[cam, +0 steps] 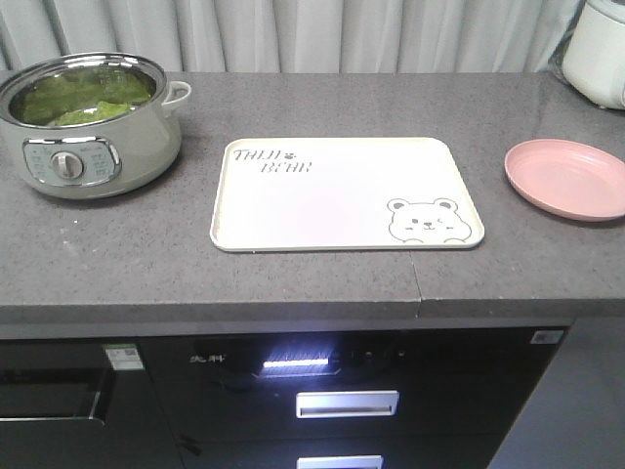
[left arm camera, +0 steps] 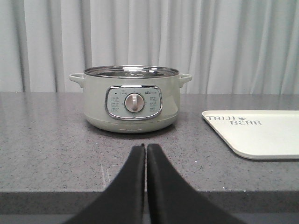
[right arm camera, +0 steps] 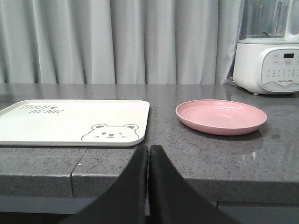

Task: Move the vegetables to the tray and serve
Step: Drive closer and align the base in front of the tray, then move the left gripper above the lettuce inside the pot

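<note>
Listing by size; nothing is transferred yet, as I judge it.
- surface [cam: 117, 264]: grey speckled stone, matt and flat, with a seam near the front edge.
- tray [cam: 293, 210]: destination, centre, bare. I would lay the leaves flat inside its raised lip. Cream plastic, rectangular, rounded corners, bear drawing.
- pot [cam: 98, 161]: far left. I would approach from above, clear of the steel rim. Pale round body, chrome dial panel, stub handles.
- plate [cam: 566, 176]: right of the tray and apart from it. Pink, shallow, round, smooth.
- vegetables [cam: 83, 98]: heaped inside the pot, green and wet-looking. Pinch gently, since they probably tear and drip.
- left gripper [left arm camera: 145, 148]: black tapered pads pressed together, holding nothing. It must part before reaching in.
- right gripper [right arm camera: 148, 149]: likewise clenched and empty.
</note>
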### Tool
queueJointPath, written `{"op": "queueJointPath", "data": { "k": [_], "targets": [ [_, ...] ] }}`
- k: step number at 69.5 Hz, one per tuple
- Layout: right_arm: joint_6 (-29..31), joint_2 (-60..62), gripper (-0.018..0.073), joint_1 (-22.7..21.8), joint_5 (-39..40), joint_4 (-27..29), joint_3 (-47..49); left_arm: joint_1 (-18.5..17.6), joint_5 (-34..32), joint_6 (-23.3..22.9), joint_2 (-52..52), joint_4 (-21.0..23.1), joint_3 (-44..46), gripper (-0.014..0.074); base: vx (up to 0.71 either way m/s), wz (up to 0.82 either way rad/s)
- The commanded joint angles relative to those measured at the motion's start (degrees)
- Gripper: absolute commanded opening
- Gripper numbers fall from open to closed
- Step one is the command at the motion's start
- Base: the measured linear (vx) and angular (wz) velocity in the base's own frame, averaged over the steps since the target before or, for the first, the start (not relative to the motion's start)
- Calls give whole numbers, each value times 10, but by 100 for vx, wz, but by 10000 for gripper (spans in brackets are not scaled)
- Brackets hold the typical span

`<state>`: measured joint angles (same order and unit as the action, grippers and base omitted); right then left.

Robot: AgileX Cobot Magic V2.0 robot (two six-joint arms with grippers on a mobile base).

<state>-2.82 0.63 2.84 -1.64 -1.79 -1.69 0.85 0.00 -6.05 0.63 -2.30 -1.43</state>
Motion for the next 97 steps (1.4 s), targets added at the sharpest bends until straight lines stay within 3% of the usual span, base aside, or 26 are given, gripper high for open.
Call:
{"op": "queueJointPath", "data": {
  "k": [1,97],
  "targets": [
    [4,2,-4,-1,43,-2,-4,1,-36,-1,9,4,-13,-6,18,2],
    [4,2,-4,-1,43,-2,-4,1,-36,-1,9,4,-13,-6,11,0]
  ]
}}
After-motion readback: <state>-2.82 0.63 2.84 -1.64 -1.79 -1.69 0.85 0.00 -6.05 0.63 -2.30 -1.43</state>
